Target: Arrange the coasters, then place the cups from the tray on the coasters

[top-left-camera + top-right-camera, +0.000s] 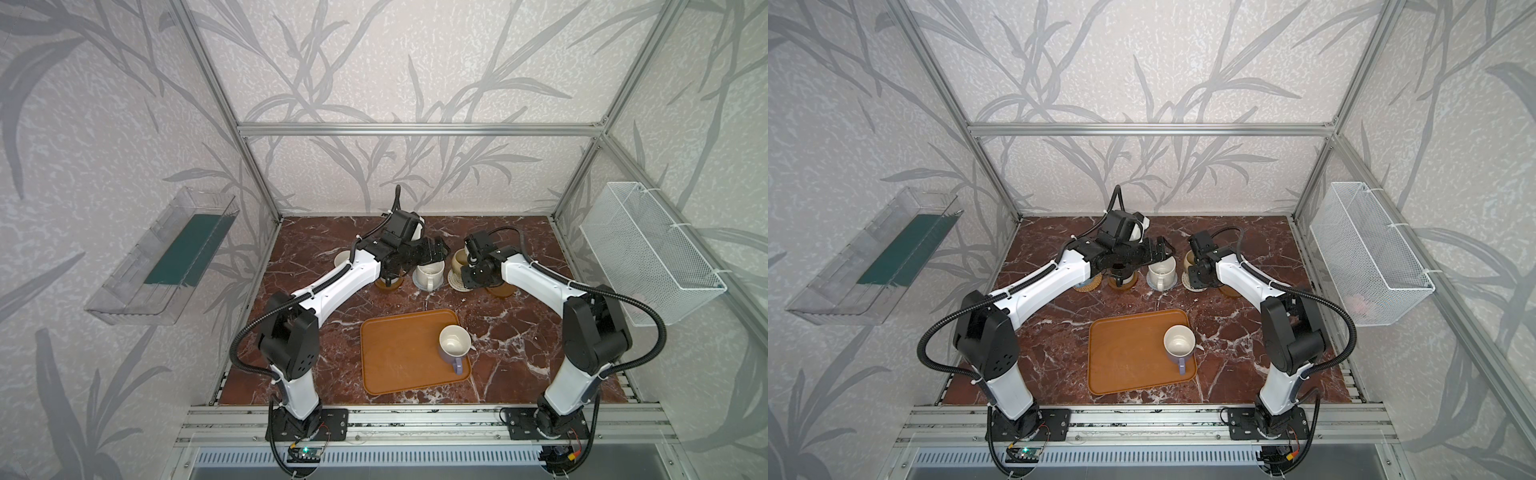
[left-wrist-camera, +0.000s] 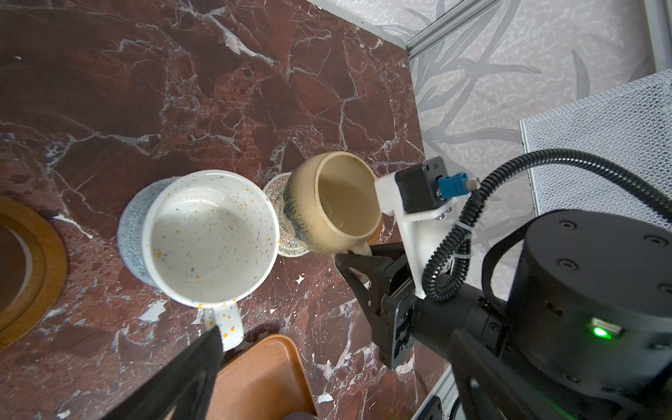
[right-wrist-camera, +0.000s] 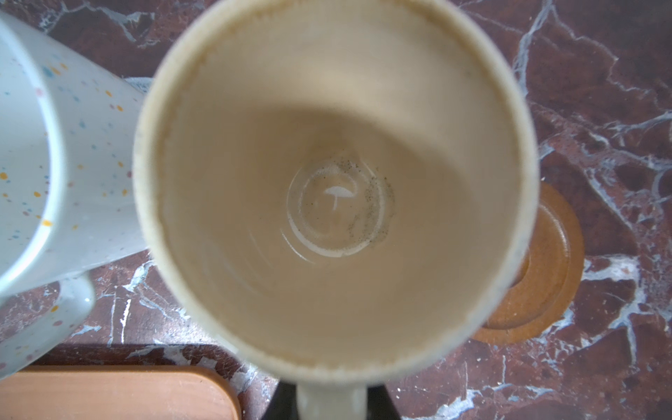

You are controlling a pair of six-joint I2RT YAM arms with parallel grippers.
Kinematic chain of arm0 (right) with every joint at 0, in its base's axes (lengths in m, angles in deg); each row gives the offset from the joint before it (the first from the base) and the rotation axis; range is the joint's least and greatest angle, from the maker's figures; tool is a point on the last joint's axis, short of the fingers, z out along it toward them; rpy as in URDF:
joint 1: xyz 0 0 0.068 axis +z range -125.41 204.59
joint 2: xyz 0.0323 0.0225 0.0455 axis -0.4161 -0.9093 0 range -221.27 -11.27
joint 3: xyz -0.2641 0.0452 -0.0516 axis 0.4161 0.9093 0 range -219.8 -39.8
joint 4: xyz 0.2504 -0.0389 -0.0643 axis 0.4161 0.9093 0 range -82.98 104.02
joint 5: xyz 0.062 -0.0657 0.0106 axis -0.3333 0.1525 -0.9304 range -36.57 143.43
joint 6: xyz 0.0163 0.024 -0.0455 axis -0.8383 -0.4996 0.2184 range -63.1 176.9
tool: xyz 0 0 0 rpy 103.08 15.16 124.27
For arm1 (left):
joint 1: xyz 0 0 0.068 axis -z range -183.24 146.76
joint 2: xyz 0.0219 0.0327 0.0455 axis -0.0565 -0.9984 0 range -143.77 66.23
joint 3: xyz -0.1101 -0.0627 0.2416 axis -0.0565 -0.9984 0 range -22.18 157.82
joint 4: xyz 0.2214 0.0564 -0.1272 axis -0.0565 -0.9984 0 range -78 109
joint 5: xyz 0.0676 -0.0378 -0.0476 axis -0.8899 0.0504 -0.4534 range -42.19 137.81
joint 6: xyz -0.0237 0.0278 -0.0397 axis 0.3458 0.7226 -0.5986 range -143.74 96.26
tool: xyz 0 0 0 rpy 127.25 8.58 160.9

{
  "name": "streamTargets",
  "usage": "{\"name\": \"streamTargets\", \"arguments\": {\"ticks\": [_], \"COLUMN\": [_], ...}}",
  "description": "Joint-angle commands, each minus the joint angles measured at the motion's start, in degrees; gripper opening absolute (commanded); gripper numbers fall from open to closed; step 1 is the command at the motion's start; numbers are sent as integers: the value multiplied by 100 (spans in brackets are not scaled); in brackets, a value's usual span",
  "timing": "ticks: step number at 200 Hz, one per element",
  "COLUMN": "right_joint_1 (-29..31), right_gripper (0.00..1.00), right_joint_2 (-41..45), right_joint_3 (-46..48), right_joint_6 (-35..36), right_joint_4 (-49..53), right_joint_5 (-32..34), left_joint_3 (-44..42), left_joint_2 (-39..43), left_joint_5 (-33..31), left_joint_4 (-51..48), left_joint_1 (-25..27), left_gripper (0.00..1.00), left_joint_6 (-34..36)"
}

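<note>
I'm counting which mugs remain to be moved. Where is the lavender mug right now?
In both top views the lavender mug stands upright on the right side of the orange-brown tray, the only mug there, handle toward the front.

Red-brown marble tabletop (image 1: 316,249) with white veins. Walls (image 1: 374,62) on three sides: pale textured wallpaper, grey leaf pattern. Aluminium frame (image 1: 419,129) runs along the corners and across the back. Clear plastic bin (image 1: 162,257) mounted on the left wall, white wire basket (image 1: 652,253) on the right. Light is soft and even.
</note>
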Motion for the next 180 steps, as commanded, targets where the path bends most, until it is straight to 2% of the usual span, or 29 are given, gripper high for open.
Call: {"name": "streamTargets", "arguments": {"ticks": [1, 180], "right_joint_1": [-15, -6], "right_gripper": [0, 0], "right_joint_2": [69, 49], "right_joint_3": [-152, 218], "right_joint_6": [19, -283], "right_joint_4": [-325, -554], "right_joint_5": [167, 38], "left_joint_3": [-56, -454], "left_joint_2": [30, 147], "left_joint_5": [-97, 74], "left_joint_4": [132, 505], "left_joint_1": [-33, -38], "left_gripper": [99, 99], "left_joint_6": [8, -159]}}
